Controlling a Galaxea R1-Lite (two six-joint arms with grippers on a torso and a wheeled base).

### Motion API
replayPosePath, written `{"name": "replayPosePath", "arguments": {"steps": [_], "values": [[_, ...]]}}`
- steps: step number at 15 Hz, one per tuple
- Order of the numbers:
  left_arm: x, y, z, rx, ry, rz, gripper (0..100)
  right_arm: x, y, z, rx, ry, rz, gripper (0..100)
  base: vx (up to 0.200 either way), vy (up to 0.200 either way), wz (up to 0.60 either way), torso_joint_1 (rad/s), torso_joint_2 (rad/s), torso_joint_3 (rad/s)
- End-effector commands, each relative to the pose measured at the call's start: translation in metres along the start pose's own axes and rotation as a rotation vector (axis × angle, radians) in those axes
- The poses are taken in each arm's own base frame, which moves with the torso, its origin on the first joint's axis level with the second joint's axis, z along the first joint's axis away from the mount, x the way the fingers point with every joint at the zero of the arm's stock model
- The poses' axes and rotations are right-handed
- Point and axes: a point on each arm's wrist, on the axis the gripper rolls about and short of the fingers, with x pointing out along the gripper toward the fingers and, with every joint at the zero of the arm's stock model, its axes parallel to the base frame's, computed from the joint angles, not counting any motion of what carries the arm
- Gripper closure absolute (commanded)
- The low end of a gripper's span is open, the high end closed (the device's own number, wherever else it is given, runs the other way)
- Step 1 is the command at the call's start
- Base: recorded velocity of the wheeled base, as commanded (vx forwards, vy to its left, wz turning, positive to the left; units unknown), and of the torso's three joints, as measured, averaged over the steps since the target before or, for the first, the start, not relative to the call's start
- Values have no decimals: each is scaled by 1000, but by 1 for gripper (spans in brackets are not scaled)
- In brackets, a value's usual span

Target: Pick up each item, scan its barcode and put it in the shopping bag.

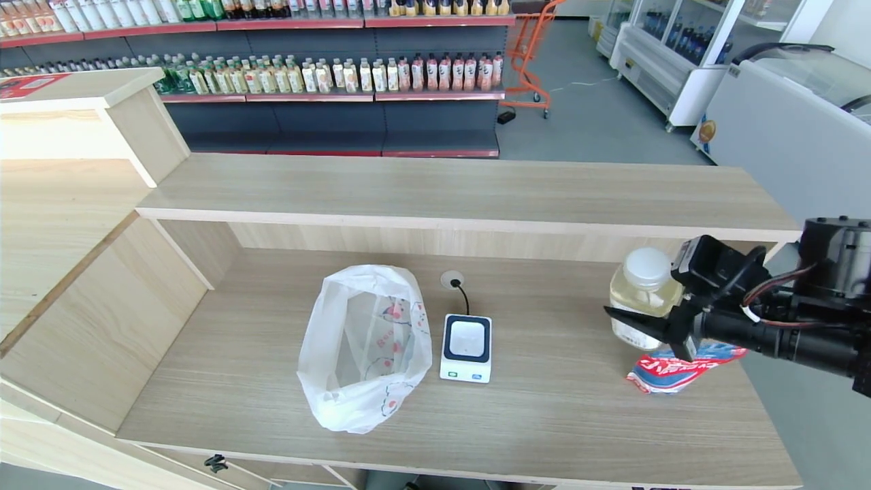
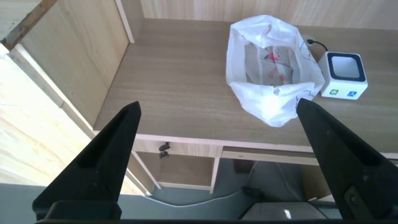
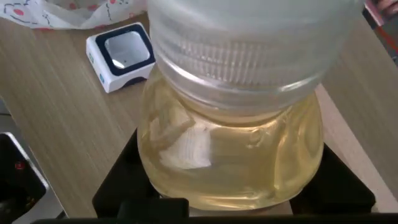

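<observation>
Jaws of right gripper (image 1: pixel 638 321) closed on clear plastic bottle of pale yellow liquid with white cap (image 1: pixel 643 289), held above red-and-blue snack packet (image 1: pixel 670 371). Left gripper (image 2: pixel 217 106) jaws wide apart, empty. White plastic shopping bag (image 1: pixel 364 347) sits open beside white square barcode scanner (image 1: pixel 467 347).

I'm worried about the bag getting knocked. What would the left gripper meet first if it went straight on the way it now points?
The left gripper would probably meet the counter's back panel or raised shelf, not the shopping bag. Depth is unclear, so it might brush the bag.
</observation>
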Motion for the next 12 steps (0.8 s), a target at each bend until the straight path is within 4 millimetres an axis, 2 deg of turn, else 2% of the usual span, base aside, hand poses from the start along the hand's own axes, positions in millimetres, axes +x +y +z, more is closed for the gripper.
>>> {"name": "replayPosePath", "arguments": {"steps": [1, 2, 4, 6, 12], "values": [[0, 0, 0, 0, 0, 0, 0, -21, -6, 1, -58, 42, -88, 100, 0, 0, 0, 0, 0, 0], [0, 0, 0, 0, 0, -2, 0, -31, 3, -1, -60, 81, -106, 100, 0, 0, 0, 0, 0, 0], [0, 0, 0, 0, 0, 0, 0, -37, 15, -9, -39, 123, -90, 100, 0, 0, 0, 0, 0, 0], [0, 0, 0, 0, 0, 0, 0, -46, 8, -20, -24, 171, -135, 100, 0, 0, 0, 0, 0, 0], [0, 0, 0, 3, 0, 0, 0, -40, -5, -14, -27, 142, -160, 100, 0, 0, 0, 0, 0, 0]]}}
